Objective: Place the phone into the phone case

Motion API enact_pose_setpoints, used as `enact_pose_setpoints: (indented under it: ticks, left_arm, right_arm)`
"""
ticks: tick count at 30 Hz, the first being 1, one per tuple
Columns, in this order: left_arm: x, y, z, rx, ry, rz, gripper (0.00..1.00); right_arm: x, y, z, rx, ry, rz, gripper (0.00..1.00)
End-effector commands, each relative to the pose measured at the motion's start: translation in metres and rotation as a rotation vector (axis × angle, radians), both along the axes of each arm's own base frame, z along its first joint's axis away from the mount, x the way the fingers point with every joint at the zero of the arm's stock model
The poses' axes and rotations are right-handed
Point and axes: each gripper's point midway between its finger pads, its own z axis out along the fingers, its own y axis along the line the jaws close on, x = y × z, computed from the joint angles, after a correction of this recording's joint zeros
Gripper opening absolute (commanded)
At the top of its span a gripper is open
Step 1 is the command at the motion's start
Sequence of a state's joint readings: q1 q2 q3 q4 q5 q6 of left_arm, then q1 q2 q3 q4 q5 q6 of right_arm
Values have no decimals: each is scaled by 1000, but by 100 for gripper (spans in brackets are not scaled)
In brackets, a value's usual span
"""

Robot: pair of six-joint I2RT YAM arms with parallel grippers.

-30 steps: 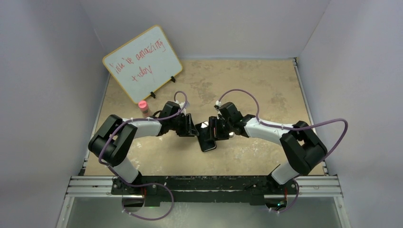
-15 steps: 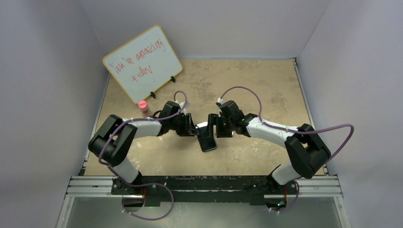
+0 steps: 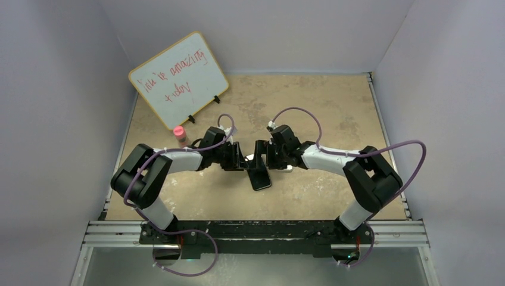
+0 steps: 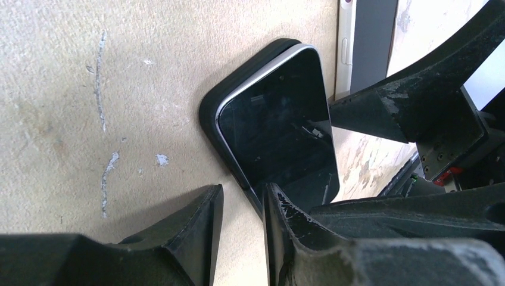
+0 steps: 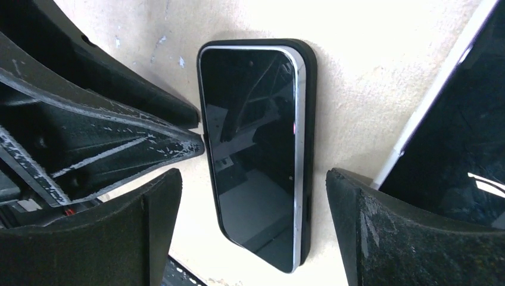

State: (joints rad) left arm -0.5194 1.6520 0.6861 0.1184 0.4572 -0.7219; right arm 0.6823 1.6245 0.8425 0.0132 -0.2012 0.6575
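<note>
The phone (image 5: 250,149), glossy black with a silvery rim, lies screen up inside the matte black phone case (image 5: 308,119) at mid-table (image 3: 260,177). On one long side its silver edge shows above the case wall. My right gripper (image 5: 253,176) hangs open over the phone's far end, one finger on each side and neither touching it. My left gripper (image 4: 243,189) stands narrowly open at the case's (image 4: 208,116) long edge. One of its fingers is over the phone (image 4: 277,125), the other over the table, with bare table showing in the gap.
Another flat dark device with a white edge (image 5: 464,119) lies just beyond the case, close to my right finger. A whiteboard (image 3: 177,78) leans at the back left, with a small pink object (image 3: 179,133) in front of it. The two grippers (image 3: 245,164) (image 3: 265,159) nearly meet.
My right gripper has opened wide and shifted slightly left over the phone. The left gripper, phone and case have stayed put.
</note>
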Motion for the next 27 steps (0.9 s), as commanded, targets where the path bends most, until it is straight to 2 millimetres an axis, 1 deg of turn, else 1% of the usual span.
enact_pose_setpoints:
  ticks: [1,6,8,9,10,14,17,21,24,27]
  left_arm:
    - [-8,14,-24,71,30,25,32]
    - [-14,15,-28,57,44,26,23]
    - [-16,16,-29,60,47,25,22]
    - [-17,17,-29,61,48,27,21]
    - [-17,18,-29,63,47,28,21]
    - [-18,21,-26,76,37,32,20]
    - [-20,24,-24,87,29,34,19]
    - [-21,28,-24,102,23,38,18]
    - [-22,30,-25,113,22,40,18]
    - [-22,32,-26,126,22,44,19]
  right_arm:
    - [10,15,8,49,-23,7,92]
    - [6,29,16,129,8,33,92]
    - [2,38,24,185,26,53,91]
    - [-6,43,27,227,66,71,91]
    - [-6,48,34,279,69,75,91]
    - [-7,58,55,409,67,85,90]
    - [-12,62,72,499,64,97,88]
    - [-19,63,90,591,50,117,88]
    - [-24,64,97,633,46,138,87]
    - [-27,63,99,647,42,141,87]
